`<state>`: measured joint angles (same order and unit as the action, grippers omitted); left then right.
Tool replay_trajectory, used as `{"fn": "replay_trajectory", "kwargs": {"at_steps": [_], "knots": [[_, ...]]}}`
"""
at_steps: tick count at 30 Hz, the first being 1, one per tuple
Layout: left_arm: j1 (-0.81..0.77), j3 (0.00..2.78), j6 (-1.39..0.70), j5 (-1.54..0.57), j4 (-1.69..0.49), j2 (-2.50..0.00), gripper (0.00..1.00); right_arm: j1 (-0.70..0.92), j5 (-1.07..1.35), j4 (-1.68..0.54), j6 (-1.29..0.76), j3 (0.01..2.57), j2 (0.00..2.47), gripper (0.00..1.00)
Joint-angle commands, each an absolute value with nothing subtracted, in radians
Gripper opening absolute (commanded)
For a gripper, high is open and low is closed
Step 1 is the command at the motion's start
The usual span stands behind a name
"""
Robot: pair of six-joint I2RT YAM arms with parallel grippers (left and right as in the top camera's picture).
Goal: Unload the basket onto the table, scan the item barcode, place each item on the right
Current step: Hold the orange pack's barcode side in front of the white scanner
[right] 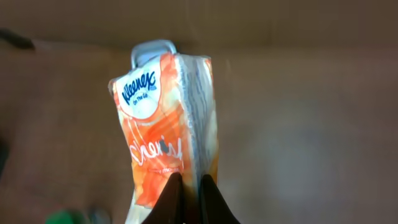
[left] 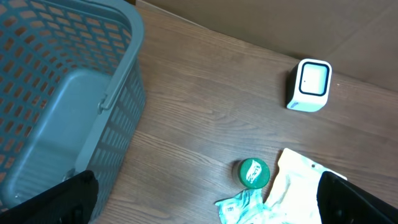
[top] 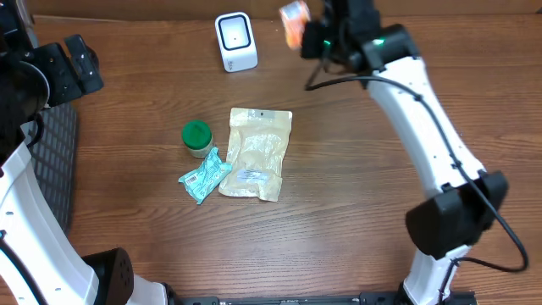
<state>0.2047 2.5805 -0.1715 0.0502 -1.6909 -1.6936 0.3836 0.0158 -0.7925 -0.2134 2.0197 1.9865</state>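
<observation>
An orange Kleenex tissue pack (right: 165, 118) hangs in the air, with my right gripper (right: 189, 180) shut on its lower edge. In the overhead view the pack (top: 294, 21) is at the table's far edge, just right of the white barcode scanner (top: 235, 41), and the right gripper (top: 326, 34) is beside it. In the right wrist view the scanner's top (right: 152, 46) peeks out behind the pack. No barcode shows on the pack. My left gripper (left: 205, 199) stands wide open and holds nothing, above the table's left side, with the scanner (left: 309, 85) ahead of it.
A green-lidded jar (top: 196, 137), a beige pouch (top: 257, 152) and a teal packet (top: 204, 175) lie mid-table. A grey mesh basket (left: 62, 93) stands at the left edge, under my left arm.
</observation>
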Motion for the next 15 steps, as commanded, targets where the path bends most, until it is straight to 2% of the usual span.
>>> {"fn": "replay_trajectory", "kwargs": {"at_steps": [1,5,15], "knots": [[0.209,2.589,-0.149,0.059,-1.689,-1.697,1.0,0.464,-0.22,-0.648,-0.058,2.041,2.056,0.04],[0.209,2.589,-0.149,0.059,-1.689,-1.697,1.0,0.519,-0.33,-0.448,0.048,2.041,2.13,0.04],[0.209,2.589,-0.149,0.059,-1.689,-1.697,1.0,0.566,-0.349,-0.091,0.487,2.041,2.367,0.04]]}}
